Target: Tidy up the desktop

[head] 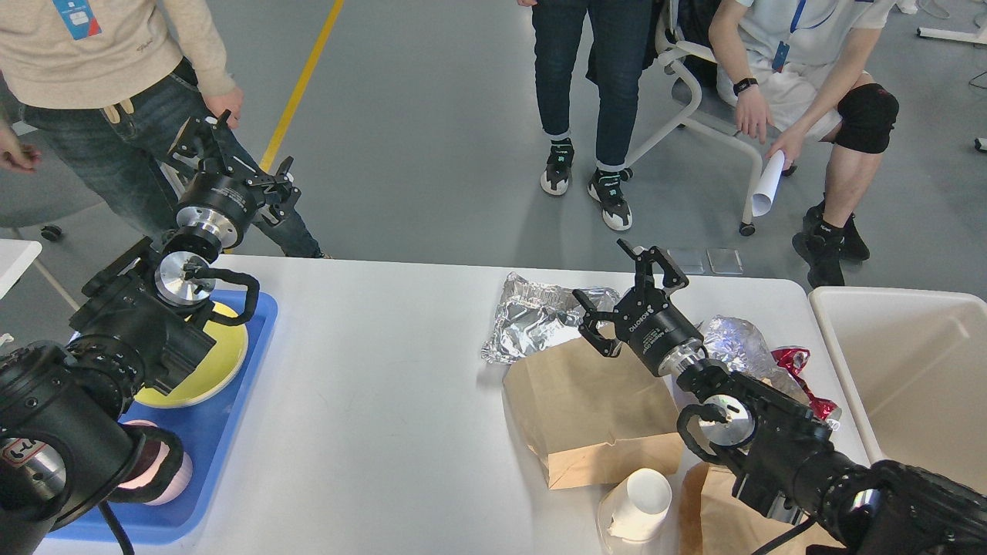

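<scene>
- Fingers (646,264) of right gripper (626,293) were spread wide, holding nothing, tips above the far edge of a brown bag (592,408) and next to crumpled foil (532,314).
- Left gripper (231,158) also spread apart and empty, raised past the desk's far left corner, in front of a person's jeans (131,154).
- Right arm came in from lower right, over a second foil ball (736,345) and a red wrapper (802,370).
- Left arm came in from lower left, over a blue tray (224,416) and partly covering a yellow plate (208,370) on it.
- Pink item (166,478) on the tray's near part, mostly hidden by the arm; can't tell what it was.
- Desktop (370,385) white, filling the lower view; tray at its left end, trash bunched at its right end, middle part bare.
- White cup (644,501) stood upright at the near edge, just in front of the brown bag.
- Another brown bag (713,516) at the near right, partly under the right arm.
- Beige bin (910,370) just beside the desk's right end.
- Grey floor behind with a yellow line (301,85).
- Second person standing in dark jeans (590,69) at top centre.
- Seated person at top right held a rolled paper (767,185) pointing down.
</scene>
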